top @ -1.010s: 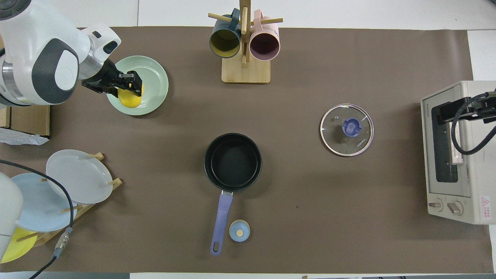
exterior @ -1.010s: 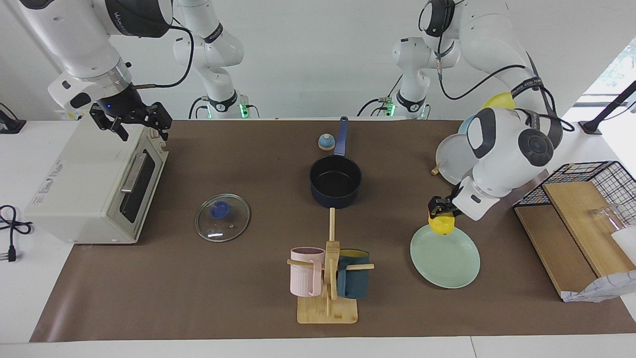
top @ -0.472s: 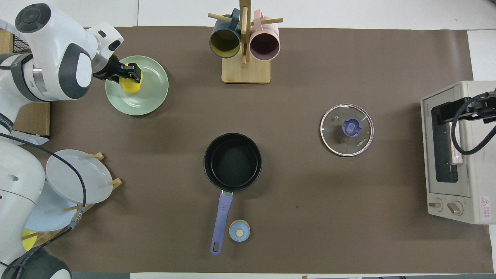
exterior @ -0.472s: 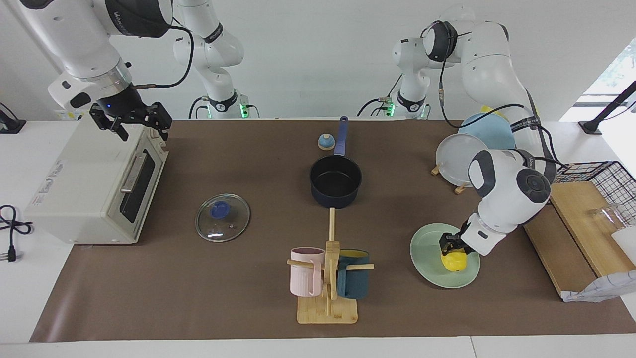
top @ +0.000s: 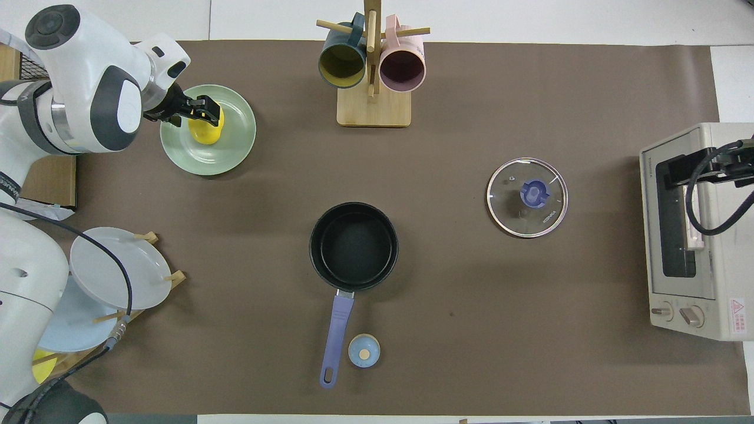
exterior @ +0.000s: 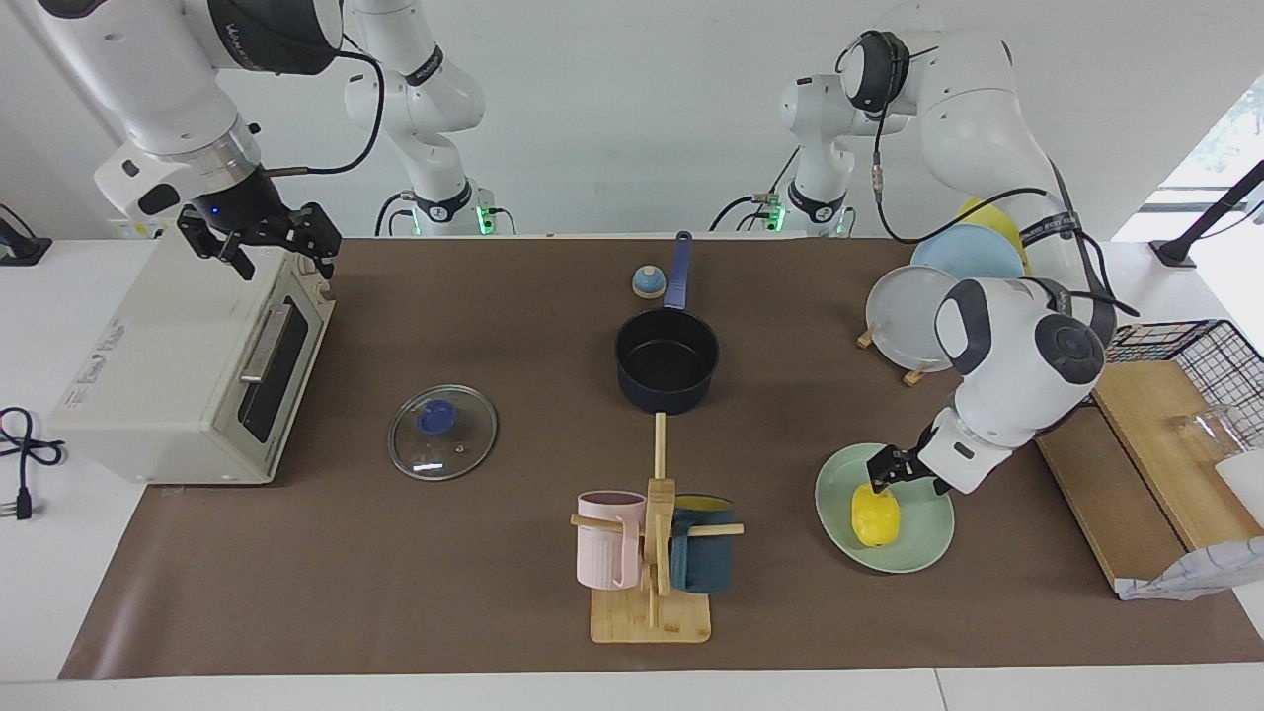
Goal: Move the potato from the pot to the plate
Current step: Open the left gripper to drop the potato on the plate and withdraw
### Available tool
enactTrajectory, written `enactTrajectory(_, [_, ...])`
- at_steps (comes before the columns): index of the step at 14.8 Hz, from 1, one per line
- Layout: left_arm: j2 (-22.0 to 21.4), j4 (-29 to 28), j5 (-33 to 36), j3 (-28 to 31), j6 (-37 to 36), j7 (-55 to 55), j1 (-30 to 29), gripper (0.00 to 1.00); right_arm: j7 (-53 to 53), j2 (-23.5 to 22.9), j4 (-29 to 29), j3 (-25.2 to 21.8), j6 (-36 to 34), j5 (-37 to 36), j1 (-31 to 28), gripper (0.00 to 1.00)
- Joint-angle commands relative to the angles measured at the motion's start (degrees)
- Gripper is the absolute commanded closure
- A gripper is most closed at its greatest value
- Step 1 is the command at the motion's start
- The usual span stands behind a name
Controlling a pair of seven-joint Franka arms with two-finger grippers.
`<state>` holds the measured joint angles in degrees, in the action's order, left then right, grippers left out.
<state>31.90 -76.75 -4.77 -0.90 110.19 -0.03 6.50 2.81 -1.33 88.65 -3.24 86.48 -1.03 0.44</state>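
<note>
The yellow potato [exterior: 875,514] lies on the pale mint-green plate [exterior: 923,541], toward the left arm's end of the table. It also shows in the overhead view [top: 206,128] on the plate [top: 227,154]. My left gripper [exterior: 892,467] is open just above the potato's robot-side end and is apart from it; it shows in the overhead view too [top: 204,109]. The navy pot [exterior: 667,360] with its long blue handle stands empty at the table's middle [top: 353,246]. My right gripper [exterior: 281,249] waits open over the toaster oven.
A toaster oven [exterior: 188,365] stands at the right arm's end, with a glass lid [exterior: 442,432] beside it. A mug rack [exterior: 652,553] holds a pink and a teal mug. A plate rack [exterior: 913,311], a small blue bell [exterior: 648,282] and a wooden board [exterior: 1096,484] stand around.
My left gripper carried the potato down onto the mint plate, let it go and rose slightly. The potato now lies free on the plate. The right arm has not moved.
</note>
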Motion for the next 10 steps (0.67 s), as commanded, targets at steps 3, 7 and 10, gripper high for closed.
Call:
enactTrajectory(3, [-12.10, -1.65, 0.90, 1.51, -10.41, -2.52, -1.05, 0.00, 0.53, -0.07, -0.68, -0.54, -1.05, 0.24, -0.17, 0.00])
enactTrajectory(7, [-22.12, -2.00, 2.82, 3.54, -20.69, -2.43, -1.05, 0.00, 0.53, -0.07, -0.68, -0.54, -0.96, 0.24, -0.26, 0.00])
enactTrajectory(10, [-27.49, -3.49, 4.68, 3.45, -27.12, -1.90, -0.88, 0.00, 0.61, -0.07, -0.68, -0.54, -0.96, 0.24, -0.17, 0.00])
